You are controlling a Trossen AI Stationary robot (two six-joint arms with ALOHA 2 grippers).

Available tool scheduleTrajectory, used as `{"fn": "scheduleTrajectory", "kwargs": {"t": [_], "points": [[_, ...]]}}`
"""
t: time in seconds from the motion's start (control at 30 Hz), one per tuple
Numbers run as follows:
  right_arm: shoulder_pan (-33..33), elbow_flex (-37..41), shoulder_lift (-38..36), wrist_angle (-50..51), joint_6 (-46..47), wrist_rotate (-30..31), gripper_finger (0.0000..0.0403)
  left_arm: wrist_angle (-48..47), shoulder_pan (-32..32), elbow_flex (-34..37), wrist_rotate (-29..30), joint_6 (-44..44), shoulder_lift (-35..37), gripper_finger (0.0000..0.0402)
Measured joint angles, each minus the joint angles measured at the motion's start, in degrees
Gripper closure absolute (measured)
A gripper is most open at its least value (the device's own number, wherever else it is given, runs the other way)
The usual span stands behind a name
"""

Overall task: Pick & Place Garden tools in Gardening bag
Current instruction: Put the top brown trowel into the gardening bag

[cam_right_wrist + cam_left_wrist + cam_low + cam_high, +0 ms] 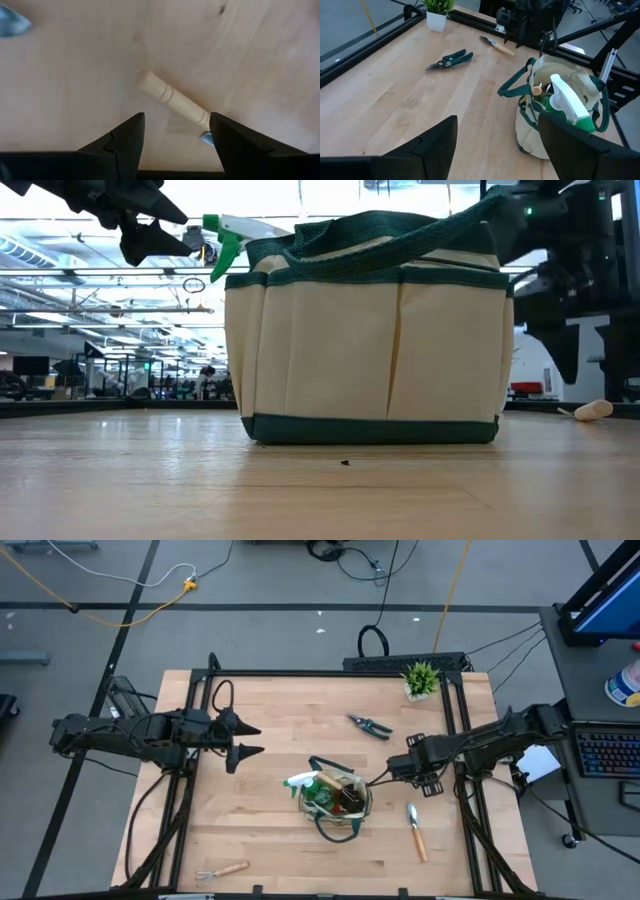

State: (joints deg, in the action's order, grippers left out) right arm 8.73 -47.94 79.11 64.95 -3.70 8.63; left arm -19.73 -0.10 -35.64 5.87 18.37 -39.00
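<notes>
The gardening bag (pixel 338 802) stands upright on its base mid-table, with the green spray bottle (pixel 570 102) and a wooden handle end (pixel 536 90) sticking out of it. The trowel (pixel 415 830) lies flat to its right. My right gripper (pixel 175 121) hangs open above another tool's wooden handle (pixel 170 97), pointing steeply down, clear of it. The pruning shears (pixel 370 725) lie flat toward the far side. A wooden-handled rake (pixel 222 870) lies near the front left. My left gripper (pixel 245 740) waits open above the table, left of the bag.
A small potted plant (pixel 421 680) stands at the far right corner. Black frame rails (pixel 330 673) run along the table's far edge and sides. Bare wood lies between the left gripper and the shears (pixel 449 60).
</notes>
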Motion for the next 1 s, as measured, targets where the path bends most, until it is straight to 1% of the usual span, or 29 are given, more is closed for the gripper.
{"fn": "scheduleTrajectory", "kwargs": {"t": [0.07,0.43,0.73,0.9,1.0], "points": [[-0.01,0.00,0.83,-0.03,0.18,0.73,0.0186,-0.12,0.00,0.00,0.00,-0.23,0.00,0.0121],[-0.02,0.00,3.81,0.02,-0.07,0.25,0.0186,-0.20,-0.02,0.00,0.02,-0.67,0.02,0.0121],[-0.02,0.00,9.38,-0.23,-0.34,0.14,0.0186,-0.21,-0.02,0.00,0.02,-0.78,0.02,0.0121],[-0.02,0.00,12.08,-2.75,-2.34,0.10,0.0188,-0.23,-0.02,0.00,0.02,-0.78,0.00,0.0121],[-0.02,-0.03,13.52,-4.21,-3.20,0.08,0.0198,-0.23,-0.02,0.00,-0.48,-0.70,0.00,0.0121]]}}
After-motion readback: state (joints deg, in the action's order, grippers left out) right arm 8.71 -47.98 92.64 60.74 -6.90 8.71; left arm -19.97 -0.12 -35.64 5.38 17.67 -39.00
